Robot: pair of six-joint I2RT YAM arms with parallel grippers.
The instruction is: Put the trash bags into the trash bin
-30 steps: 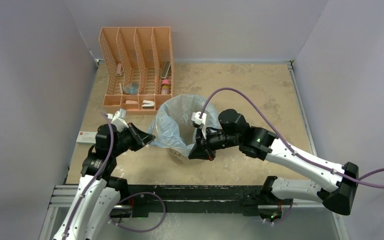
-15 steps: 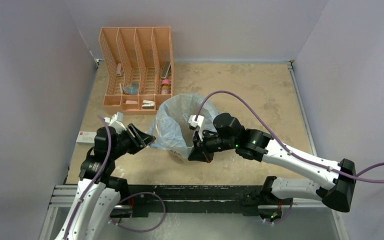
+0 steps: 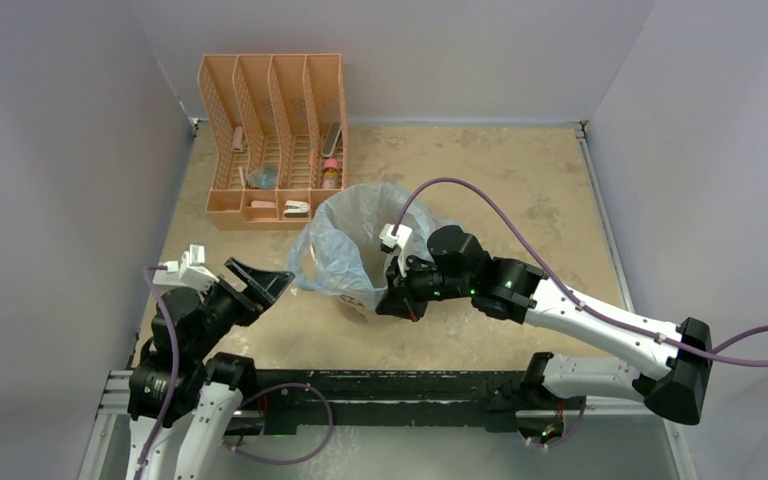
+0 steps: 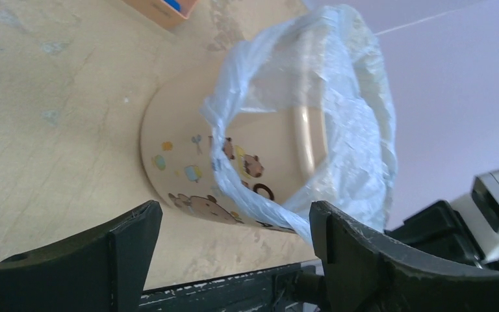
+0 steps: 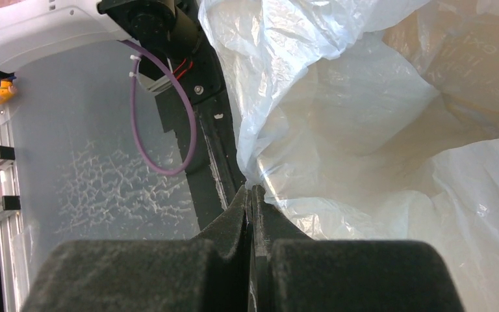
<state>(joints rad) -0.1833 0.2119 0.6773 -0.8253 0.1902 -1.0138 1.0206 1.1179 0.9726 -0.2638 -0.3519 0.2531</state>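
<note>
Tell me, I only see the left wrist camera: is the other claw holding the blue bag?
Observer: Yes. The right wrist camera shows the right gripper shut on a fold of the trash bag.
Operator: Where is my claw from up high?
Observer: From above, the left gripper is open, off the left side of the trash bin, with its tips close to the bag's edge.
Operator: What's behind the bin?
Observer: An orange mesh organizer with small items in its slots.
</note>
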